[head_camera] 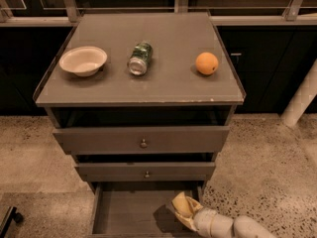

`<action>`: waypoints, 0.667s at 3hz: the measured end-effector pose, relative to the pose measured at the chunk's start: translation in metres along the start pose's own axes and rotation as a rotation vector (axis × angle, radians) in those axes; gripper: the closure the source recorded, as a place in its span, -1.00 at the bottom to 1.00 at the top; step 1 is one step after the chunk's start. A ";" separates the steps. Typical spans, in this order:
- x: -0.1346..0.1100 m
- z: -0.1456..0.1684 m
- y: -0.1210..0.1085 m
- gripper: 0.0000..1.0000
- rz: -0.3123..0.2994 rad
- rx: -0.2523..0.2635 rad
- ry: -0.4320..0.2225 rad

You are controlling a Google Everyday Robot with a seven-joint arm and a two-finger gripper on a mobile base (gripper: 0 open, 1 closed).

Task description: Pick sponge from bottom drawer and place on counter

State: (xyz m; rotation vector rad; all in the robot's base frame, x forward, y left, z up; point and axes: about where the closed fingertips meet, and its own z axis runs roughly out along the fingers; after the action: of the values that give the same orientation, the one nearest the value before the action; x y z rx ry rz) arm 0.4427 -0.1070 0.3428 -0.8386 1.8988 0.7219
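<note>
Over bottom drawer (126, 213), right edge | pincer (192, 216) grips sponge (181, 203) | floor open leftward

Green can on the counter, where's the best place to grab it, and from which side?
Grip the green can across the middle of its body, coming from above: it lies on its side, so it could roll under a sideways push. The gripper is above the bottom drawer, holding the sponge.
</note>
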 end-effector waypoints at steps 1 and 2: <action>-0.046 -0.018 0.011 1.00 -0.083 0.021 0.015; -0.102 -0.035 0.066 1.00 -0.178 -0.052 0.052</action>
State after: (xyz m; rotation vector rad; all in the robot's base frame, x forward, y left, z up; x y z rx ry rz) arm 0.4098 -0.0675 0.4585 -1.0534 1.8304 0.6479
